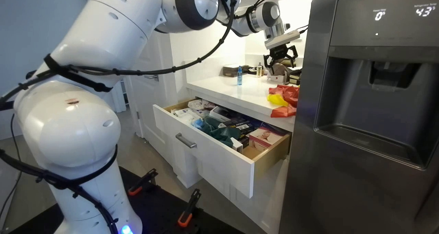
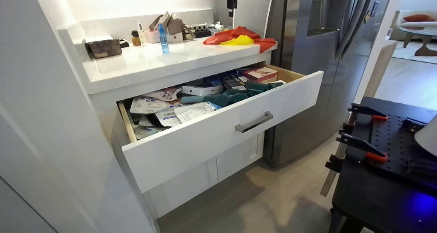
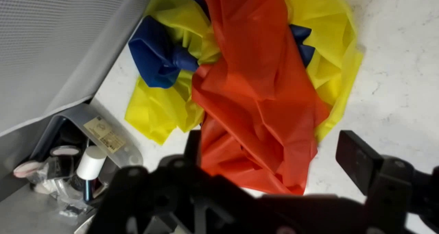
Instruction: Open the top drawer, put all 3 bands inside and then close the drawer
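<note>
- Black two-fingered hand: fingers spread wide, nothing between them gripped; in both exterior views it hangs above the bench, apart from the band pile. Reads as lining up for a first grasp.
- Drawer opening: done. Wide, shallow white drawer with flat panel front stands well out from under the white stone-look bench; its short silver bar handle is free.
- Bands going in: none yet, by my count. All three colours lie heaped on the bench, at the end beside the grey steel fridge.
- Bright red-orange floppy band: top of the heap, one end drooping over the bench's front edge in both exterior views. Likely first pick, sits under the hand.
- Crumpled yellow floppy band: pokes out on both sides of the red-orange one.
- Bunched dark blue band: partly covered; only the wrist view shows it. Its layering with the yellow is hard to tell.
- Drawer contents: white flat packets, a red-and-white carton, a dark green floppy strip. Can't tell if the green is a band too; not counting it.
- Left: grasp and drop in all three bands (could come tangled together), then push the drawer home.
</note>
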`<act>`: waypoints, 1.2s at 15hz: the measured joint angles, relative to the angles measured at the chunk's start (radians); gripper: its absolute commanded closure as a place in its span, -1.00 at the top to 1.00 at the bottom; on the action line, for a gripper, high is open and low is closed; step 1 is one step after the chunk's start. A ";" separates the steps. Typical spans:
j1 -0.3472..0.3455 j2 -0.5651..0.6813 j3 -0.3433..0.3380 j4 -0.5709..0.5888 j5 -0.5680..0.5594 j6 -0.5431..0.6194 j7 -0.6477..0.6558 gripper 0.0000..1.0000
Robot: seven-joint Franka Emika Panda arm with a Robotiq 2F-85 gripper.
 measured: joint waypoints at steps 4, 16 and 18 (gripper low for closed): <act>-0.015 0.098 0.000 0.110 0.000 -0.111 0.031 1.00; -0.047 0.296 0.001 0.337 0.001 -0.267 0.056 0.17; -0.048 0.310 0.002 0.355 0.001 -0.269 0.056 -0.15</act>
